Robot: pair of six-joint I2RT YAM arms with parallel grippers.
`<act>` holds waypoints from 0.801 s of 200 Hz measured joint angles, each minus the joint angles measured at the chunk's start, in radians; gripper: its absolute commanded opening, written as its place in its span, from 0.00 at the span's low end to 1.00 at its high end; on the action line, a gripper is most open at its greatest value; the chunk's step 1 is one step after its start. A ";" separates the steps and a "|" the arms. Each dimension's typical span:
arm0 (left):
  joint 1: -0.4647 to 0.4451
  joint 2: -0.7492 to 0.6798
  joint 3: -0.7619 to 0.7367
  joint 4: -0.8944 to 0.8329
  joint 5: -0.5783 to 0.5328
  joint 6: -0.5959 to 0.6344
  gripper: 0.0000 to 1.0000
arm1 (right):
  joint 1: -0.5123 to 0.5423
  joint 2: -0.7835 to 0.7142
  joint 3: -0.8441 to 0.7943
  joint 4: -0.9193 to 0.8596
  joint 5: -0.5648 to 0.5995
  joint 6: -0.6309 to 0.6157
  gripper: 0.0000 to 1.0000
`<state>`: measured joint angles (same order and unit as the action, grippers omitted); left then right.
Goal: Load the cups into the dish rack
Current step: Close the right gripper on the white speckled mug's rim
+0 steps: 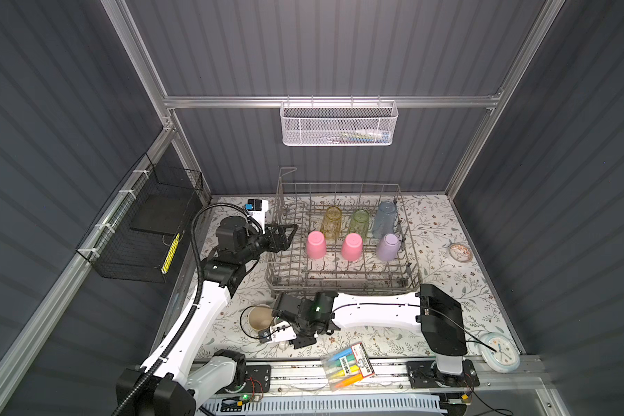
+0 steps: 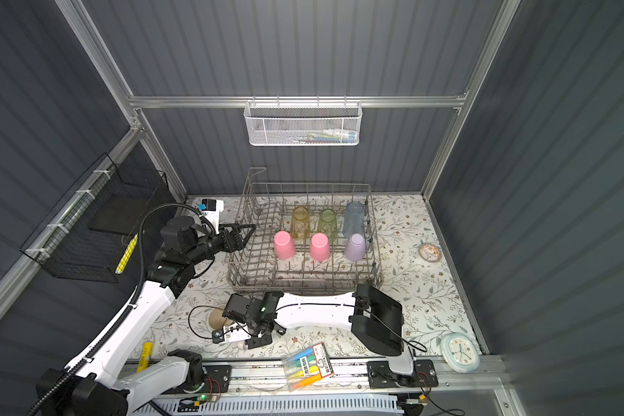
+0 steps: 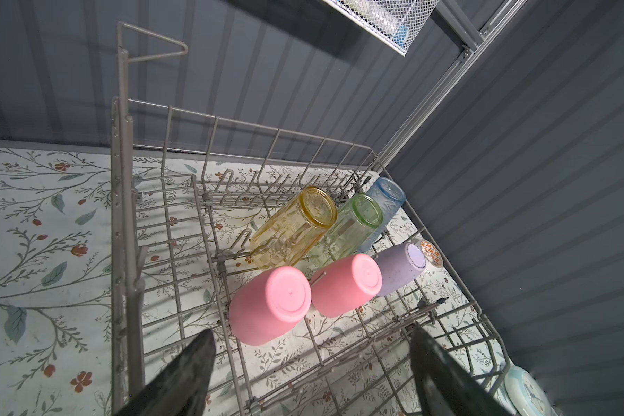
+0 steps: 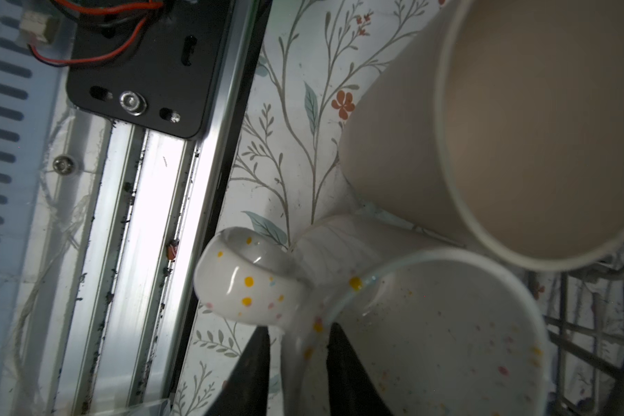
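The right claw straddles the wall of the speckled mug beside its handle; whether it presses yet cannot be told. The beige tumbler crowds close beside the mug, both on the bench before the dish rack. The left claw gapes wide over the rack's end, near six upturned cups.

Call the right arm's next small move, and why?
Probably close the right gripper fully on the speckled mug: its fingers straddle the wall near the handle, firm contact unclear. The mug and beige tumbler stand outside the dish rack.
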<state>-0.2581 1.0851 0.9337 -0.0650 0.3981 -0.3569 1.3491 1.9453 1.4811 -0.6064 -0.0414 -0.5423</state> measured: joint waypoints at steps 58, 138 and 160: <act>0.006 0.011 0.000 0.005 0.014 -0.008 0.84 | -0.006 0.014 0.025 -0.023 -0.024 -0.003 0.15; 0.011 0.013 0.000 0.007 0.023 -0.015 0.84 | -0.006 0.014 0.032 -0.070 -0.056 0.000 0.00; 0.011 0.013 0.000 0.008 0.023 -0.018 0.84 | -0.006 0.013 0.032 -0.071 -0.056 0.000 0.00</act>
<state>-0.2470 1.0981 0.9337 -0.0574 0.4210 -0.3748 1.3434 1.9587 1.5131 -0.6773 -0.0978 -0.5419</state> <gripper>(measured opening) 0.839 0.116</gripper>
